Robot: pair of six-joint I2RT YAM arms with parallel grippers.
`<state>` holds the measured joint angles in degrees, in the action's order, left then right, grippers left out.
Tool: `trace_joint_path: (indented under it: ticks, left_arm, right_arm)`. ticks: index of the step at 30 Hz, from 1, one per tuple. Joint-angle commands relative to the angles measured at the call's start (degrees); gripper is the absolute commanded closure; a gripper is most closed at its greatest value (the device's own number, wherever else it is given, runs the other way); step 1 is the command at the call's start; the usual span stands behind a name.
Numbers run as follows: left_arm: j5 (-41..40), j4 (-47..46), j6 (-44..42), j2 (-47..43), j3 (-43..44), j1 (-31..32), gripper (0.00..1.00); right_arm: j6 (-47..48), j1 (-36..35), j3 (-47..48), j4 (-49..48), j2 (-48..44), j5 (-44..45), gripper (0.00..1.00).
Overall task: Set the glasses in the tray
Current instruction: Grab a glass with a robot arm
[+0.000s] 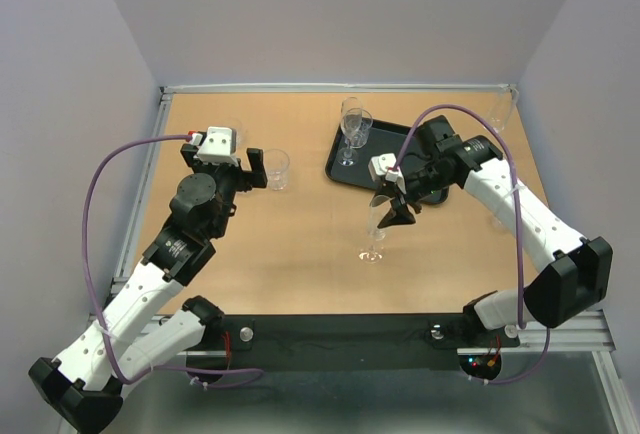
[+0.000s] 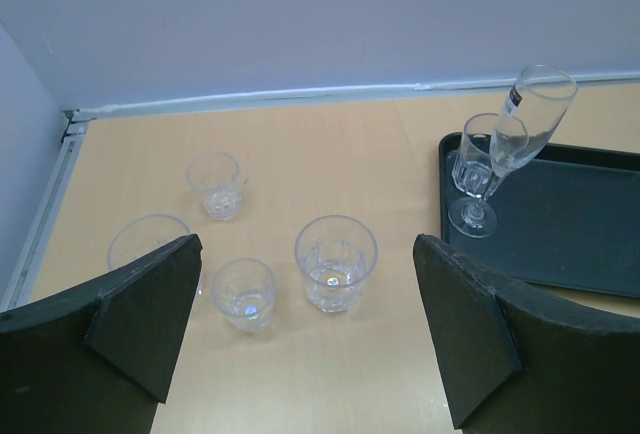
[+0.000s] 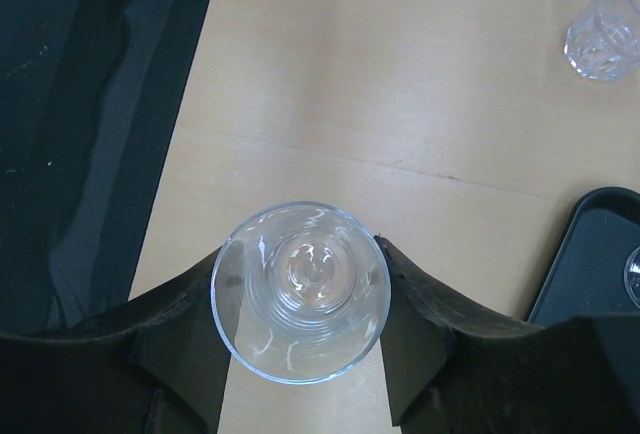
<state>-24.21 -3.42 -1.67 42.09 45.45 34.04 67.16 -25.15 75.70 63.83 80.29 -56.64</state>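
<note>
Black tray on the wooden table holds 2 glasses at its far left corner. The right gripper has its jaws partly closed, pinching a stemmed glass that stands beside the tray. The left gripper has its jaws spread wide and empty above 4 tumblers.

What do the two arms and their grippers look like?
The left arm and right arm have white links with black joints and bases. A purple cable runs to each wrist, beside a white camera block. The grippers' fingers are matte black wedges.
</note>
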Motion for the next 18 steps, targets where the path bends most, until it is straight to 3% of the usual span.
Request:
trace_joint_path:
  ticks: [1, 10, 18]
  left_arm:
    - [-0.67, -3.00, -0.44, -0.43, -0.80, -0.20, 0.01]
    - [-0.93, -3.00, -0.35, -0.60, -0.80, -0.20, 0.01]
    - [-0.93, -3.00, -0.35, -0.60, -0.89, -0.12, 0.01]
  right_arm:
    - [-0.36, -0.43, 2.87, -0.55, -1.72, -0.58, 0.57]
    - [-5.18, 0.97, 7.88, -0.29, -1.72, -0.39, 0.64]
    - [-10.81, 5.37, 15.69, -0.38, -1.19, -0.93, 0.64]
